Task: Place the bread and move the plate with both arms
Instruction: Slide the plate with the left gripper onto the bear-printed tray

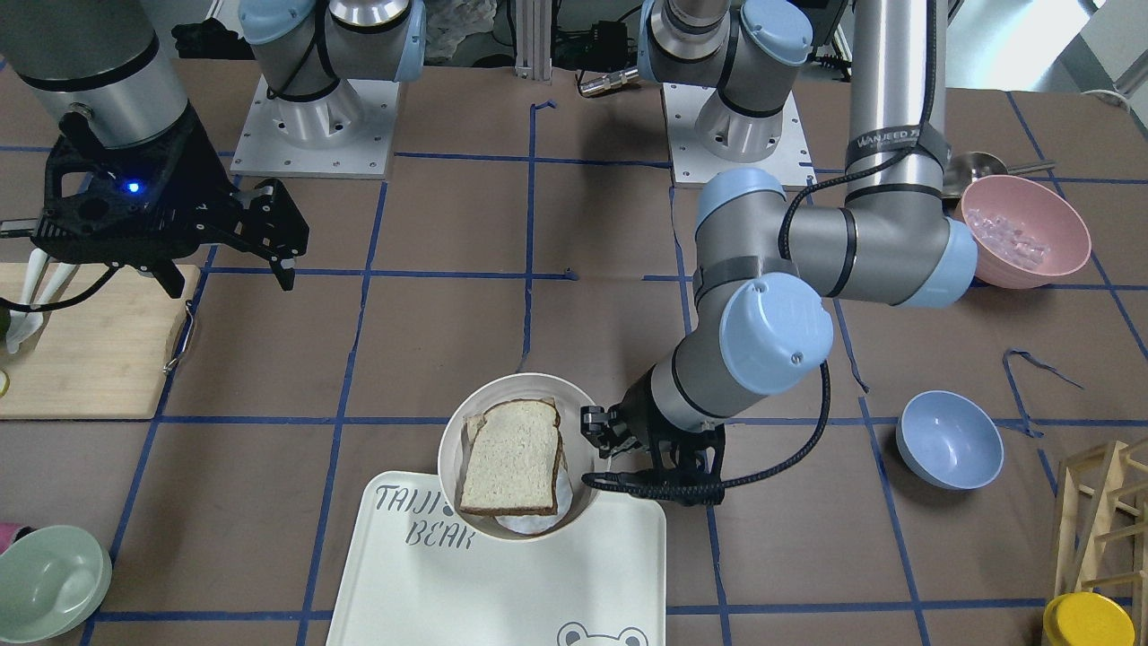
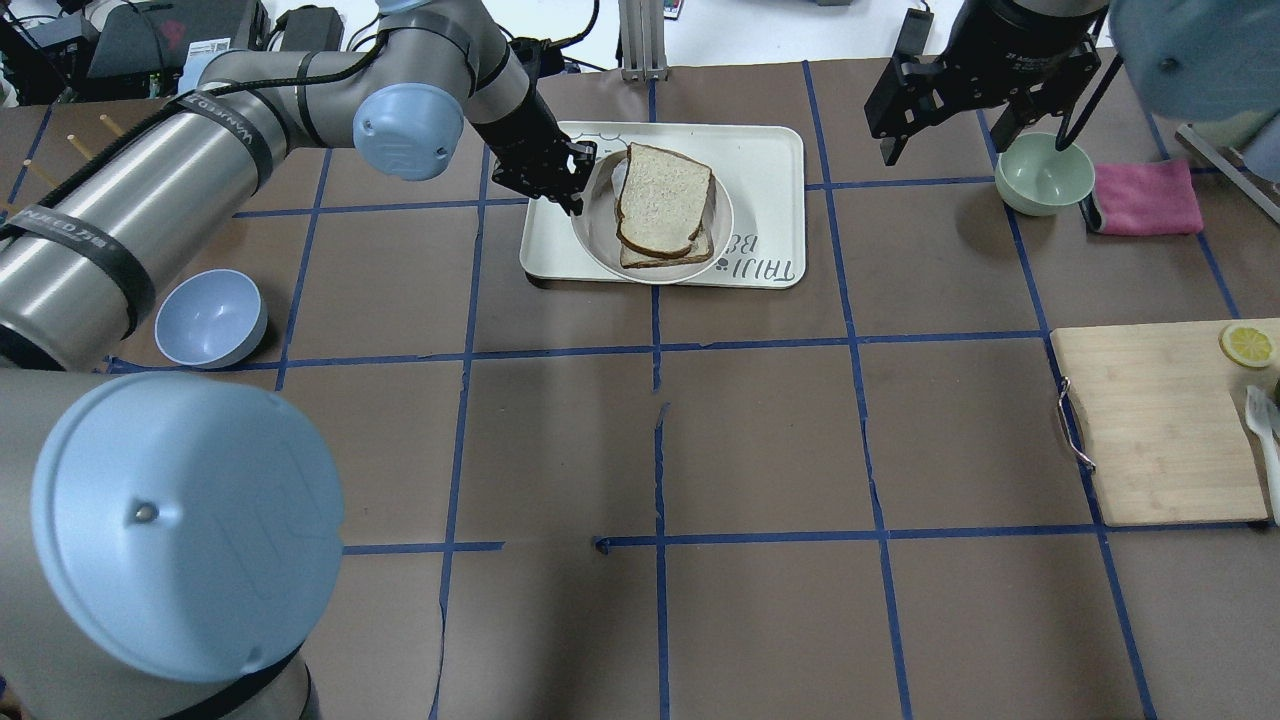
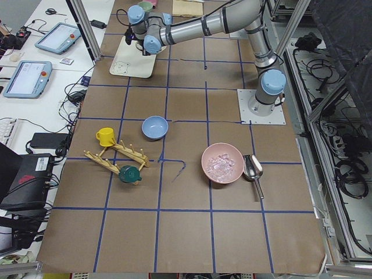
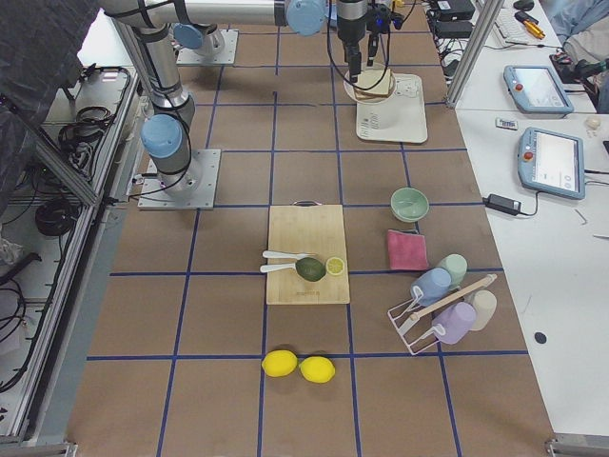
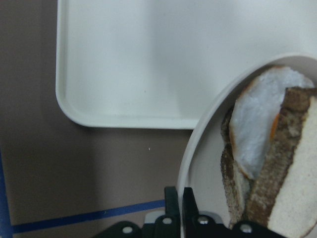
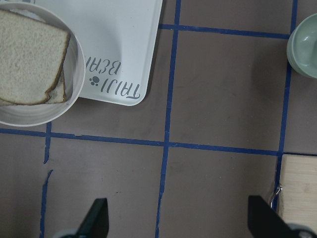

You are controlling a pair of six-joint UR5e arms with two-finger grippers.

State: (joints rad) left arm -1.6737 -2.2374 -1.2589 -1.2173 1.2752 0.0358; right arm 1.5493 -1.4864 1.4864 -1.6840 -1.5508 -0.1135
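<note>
The brown papered surface (image 2: 760, 440), ruled with blue tape, carries everything. The left arm (image 2: 200, 170) reaches across it toward 12 o'clock in the overhead view, and the right arm (image 1: 99, 81) hangs above the surface, well apart from the task's things.

The white "TAIJI BEAR" tray (image 2: 770, 170) lies flat at 12 o'clock. The plate (image 2: 600, 250) is over it, lifted clear of the tray.

The left pincer (image 2: 572, 195) is clamped on the plate's rim at the plate's 10 o'clock, with the rim passing between its fingers in the left wrist view. The bread (image 2: 662, 195) lies flat in the plate at about 3 to 4 o'clock from that pincer, near it but not touching. Its long axis runs roughly 12 to 6 o'clock, tipped slightly clockwise. It tops a second slice (image 2: 665, 258), with a pale, orange-edged round piece (image 5: 257, 124) showing between them.

The right pincer (image 6: 178, 220) is spread wide and grips nothing, at about 2 o'clock from the plate overhead.

The pink bowl (image 1: 1022, 229) holds clear, ice-like pieces (image 1: 1009, 235). The blue bowl (image 2: 210, 318) stands at 9 o'clock, and the green bowl (image 2: 1043, 172) at 2 o'clock.
</note>
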